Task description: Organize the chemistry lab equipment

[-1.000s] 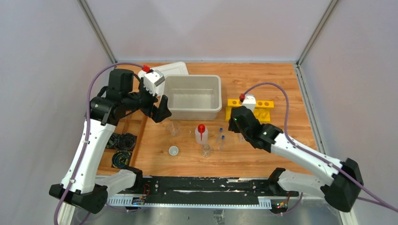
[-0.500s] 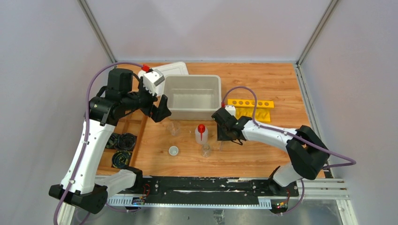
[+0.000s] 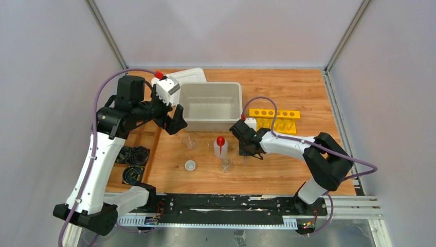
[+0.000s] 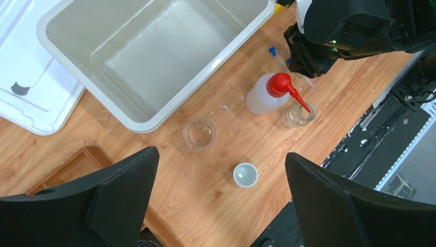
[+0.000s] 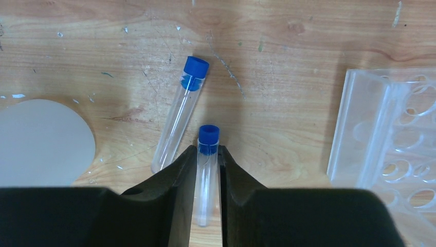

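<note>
Two blue-capped test tubes lie on the wooden table. My right gripper [image 5: 207, 149] is low over them, its fingers pressed on both sides of one test tube [image 5: 206, 177]. The other test tube [image 5: 180, 116] lies free just to its left. The white squeeze bottle [image 3: 220, 146] with a red nozzle stands beside a small glass flask [image 3: 225, 165]. A clear beaker [image 4: 199, 133] and a tiny white cup [image 4: 245, 174] sit below my left gripper [image 4: 220, 154], which hangs open high above the table with nothing between its fingers.
A white bin [image 3: 211, 105] stands at the back with its lid [image 3: 187, 76] behind it. A yellow tube rack [image 3: 275, 119] is to its right, and a clear rack [image 5: 391, 139] lies right of the tubes. Black cable coils [image 3: 134, 154] fill a wooden tray at the left.
My right arm swung left from near the yellow rack, came down over the test tubes, and its fingers narrowed onto one tube. The left arm stayed still.
</note>
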You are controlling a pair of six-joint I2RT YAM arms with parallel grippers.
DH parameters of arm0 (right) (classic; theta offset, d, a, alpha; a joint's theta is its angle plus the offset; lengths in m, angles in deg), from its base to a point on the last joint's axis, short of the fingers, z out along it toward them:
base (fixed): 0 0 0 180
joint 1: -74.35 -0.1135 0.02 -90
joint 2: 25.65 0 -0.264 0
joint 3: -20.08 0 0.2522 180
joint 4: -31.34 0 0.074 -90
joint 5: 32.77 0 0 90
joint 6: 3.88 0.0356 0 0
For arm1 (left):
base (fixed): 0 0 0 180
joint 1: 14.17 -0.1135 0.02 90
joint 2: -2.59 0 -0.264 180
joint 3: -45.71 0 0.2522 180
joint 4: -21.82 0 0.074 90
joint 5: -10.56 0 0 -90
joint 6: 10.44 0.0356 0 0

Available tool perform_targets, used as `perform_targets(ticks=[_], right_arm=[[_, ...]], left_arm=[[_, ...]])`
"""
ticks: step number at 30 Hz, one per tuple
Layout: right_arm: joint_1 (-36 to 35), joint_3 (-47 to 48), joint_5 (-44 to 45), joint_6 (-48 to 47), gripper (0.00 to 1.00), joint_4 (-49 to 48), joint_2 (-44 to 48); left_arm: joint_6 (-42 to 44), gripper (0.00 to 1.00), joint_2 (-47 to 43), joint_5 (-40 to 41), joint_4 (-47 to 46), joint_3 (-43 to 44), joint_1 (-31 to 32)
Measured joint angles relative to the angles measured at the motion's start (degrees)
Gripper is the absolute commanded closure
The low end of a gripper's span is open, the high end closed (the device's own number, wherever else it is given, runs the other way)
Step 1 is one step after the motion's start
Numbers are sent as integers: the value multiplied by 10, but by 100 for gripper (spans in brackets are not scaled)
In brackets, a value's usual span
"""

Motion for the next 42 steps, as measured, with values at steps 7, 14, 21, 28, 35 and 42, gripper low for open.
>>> perform_targets(ticks=[7,14,21,28,35,42], right_arm=[[0,0,3,-2,100,4,11],[0,-1,15,-3,100,17,142],[0,-1,20,-3,100,-5,309],[-30,91,3,-12,100,-85,280],[-106,190,5,-31,100,-203,169],[-141,205,23,-28,100,-275,125]], left_arm=[[0,0,-1,1,3,2,0],[0,0,-1,0,5,11,0],[-1,0,-1,-16,5,12,0],[-11,0,3,-35,7,27,0],[-35,5,11,-59,4,39,0],[-51,19,12,-94,2,28,0]])
